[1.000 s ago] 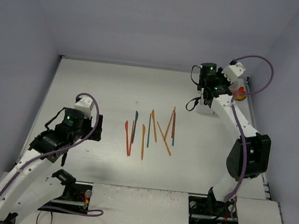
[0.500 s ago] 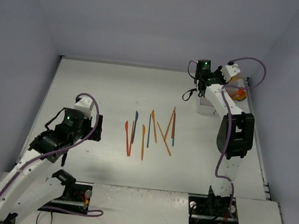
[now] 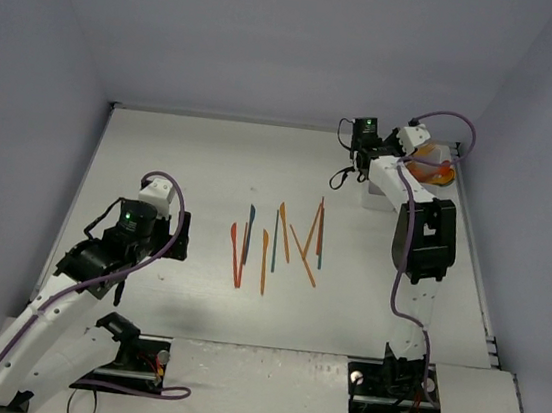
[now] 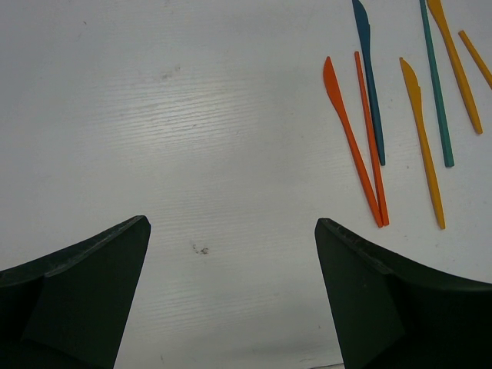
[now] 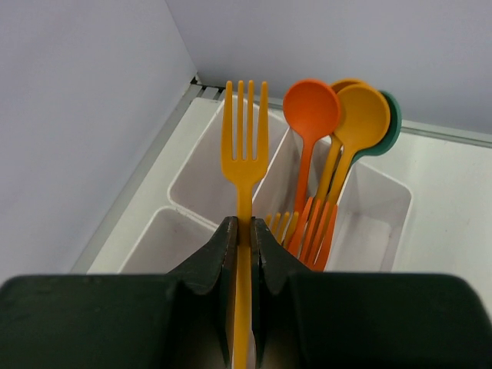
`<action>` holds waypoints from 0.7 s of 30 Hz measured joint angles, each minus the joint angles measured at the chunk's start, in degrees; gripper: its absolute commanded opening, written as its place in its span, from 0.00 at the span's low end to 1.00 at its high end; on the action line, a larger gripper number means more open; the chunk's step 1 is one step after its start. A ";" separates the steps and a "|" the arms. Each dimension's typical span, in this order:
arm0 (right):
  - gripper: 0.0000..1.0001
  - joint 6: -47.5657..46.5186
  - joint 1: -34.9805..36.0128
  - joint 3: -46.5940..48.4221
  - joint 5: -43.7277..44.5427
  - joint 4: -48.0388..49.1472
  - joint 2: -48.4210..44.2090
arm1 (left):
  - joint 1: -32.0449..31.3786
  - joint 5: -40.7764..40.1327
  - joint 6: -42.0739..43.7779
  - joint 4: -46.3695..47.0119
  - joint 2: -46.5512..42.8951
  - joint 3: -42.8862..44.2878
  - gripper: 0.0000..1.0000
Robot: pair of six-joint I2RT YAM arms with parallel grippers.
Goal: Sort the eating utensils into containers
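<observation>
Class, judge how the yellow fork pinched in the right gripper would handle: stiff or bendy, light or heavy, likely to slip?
The yellow fork is probably light, being thin plastic. It seems stiff, standing straight above the pinch of the right gripper. Its narrow, smooth handle might swivel or slip in that grip.

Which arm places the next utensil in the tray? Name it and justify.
Right. The right hand grips a yellow fork at the tray; the left hand hangs open, empty, near loose utensils.

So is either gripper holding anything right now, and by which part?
The right gripper is shut on an orange-yellow fork, pinching its handle a little below the head. The left gripper is open and holds nothing.
</observation>
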 measured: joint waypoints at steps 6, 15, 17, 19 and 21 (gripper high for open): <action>0.10 0.62 1.68 0.00 0.35 0.01 1.70 | 0.00 0.36 -0.01 0.00 0.12 0.00 0.87; 0.29 -0.03 4.57 -1.14 0.66 0.37 1.89 | 0.00 0.87 0.00 0.00 0.12 0.00 0.87; 0.31 -0.80 5.17 -2.24 0.41 0.47 1.54 | 0.00 1.08 0.00 0.02 0.09 0.00 0.87; 0.31 -1.84 5.72 -4.00 -0.21 0.54 0.50 | 0.00 1.36 0.00 0.01 0.06 0.00 0.87; 0.36 -3.17 6.28 -6.28 -1.07 0.40 -1.45 | 0.00 1.54 0.00 0.02 0.00 0.00 0.87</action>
